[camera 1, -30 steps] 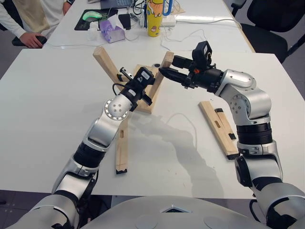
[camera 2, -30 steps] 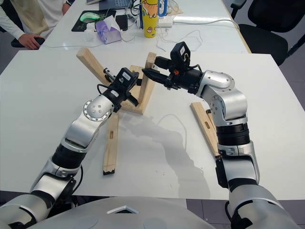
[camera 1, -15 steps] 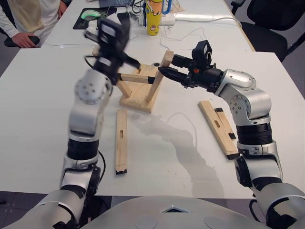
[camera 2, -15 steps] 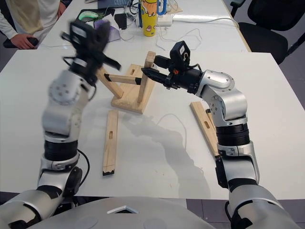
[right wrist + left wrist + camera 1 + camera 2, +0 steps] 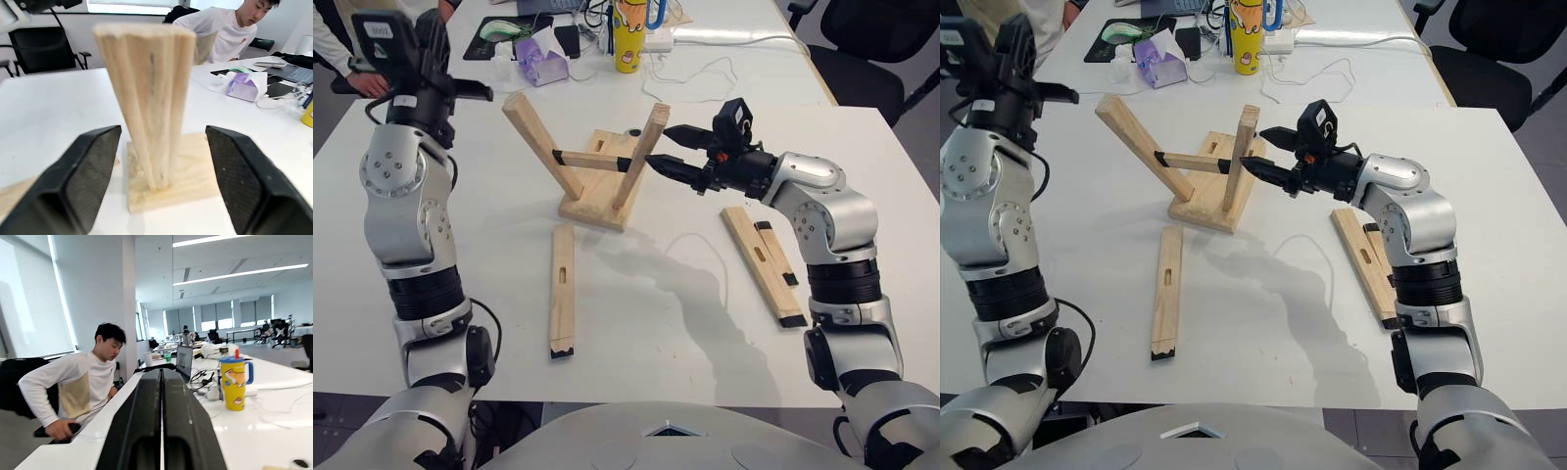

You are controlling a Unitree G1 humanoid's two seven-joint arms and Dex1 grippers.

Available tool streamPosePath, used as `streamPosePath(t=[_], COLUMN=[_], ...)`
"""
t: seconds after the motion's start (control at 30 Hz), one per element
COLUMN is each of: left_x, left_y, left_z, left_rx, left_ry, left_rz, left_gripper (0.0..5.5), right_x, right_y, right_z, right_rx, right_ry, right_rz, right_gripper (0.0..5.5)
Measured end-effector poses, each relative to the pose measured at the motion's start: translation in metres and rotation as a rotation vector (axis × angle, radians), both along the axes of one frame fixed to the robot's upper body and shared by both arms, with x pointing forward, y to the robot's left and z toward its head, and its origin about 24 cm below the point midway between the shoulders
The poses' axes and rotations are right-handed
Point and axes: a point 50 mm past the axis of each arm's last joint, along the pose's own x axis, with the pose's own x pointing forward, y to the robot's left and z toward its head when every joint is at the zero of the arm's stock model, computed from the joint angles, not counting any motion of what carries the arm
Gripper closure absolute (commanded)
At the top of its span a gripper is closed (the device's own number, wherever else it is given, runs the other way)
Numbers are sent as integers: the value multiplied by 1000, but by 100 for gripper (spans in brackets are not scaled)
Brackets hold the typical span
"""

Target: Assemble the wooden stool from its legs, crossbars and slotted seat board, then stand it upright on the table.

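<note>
Two legs: left leg (image 5: 540, 142) and right leg (image 5: 641, 157) rise tilted from the seat board (image 5: 592, 206), flat on the table (image 5: 431, 235); a crossbar (image 5: 590, 160) joins them.
Loose parts: slotted piece (image 5: 563, 289) beside the board, second slotted piece (image 5: 761, 262) near our right arm.
Right gripper (image 5: 664, 148): fingers spread, tips just beside the right leg.
Left gripper (image 5: 161, 382): raised high, fingers pressed together.
Yellow cup (image 5: 234, 384): cartoon print; we cannot read its lettering.

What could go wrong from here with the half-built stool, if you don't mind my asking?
The right gripper has its open jaws either side of one standing leg, and nothing holds the seat board. An off-centre close could twist that leg loose or slide the board. The loose leg lies on the table under the right arm, so a lowering elbow might knock it.
</note>
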Motion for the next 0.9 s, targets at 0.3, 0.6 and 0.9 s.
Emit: streamPosePath(t=[0.3,0.6,0.9], left_x=[10,30,15], left_y=[29,-72,-120], left_z=[-95,-109,-103], left_rx=[251,464,394], left_ry=[350,316,279], left_rz=[24,-368,-491], left_gripper=[550,550,550], right_x=[-1,5,-1], right_y=[6,10,-2], right_z=[-53,-79,-63], right_rx=[-214,-251,-49], right_ry=[45,-3,-21], right_rz=[-175,-607,-837], right_gripper=[325,464,548])
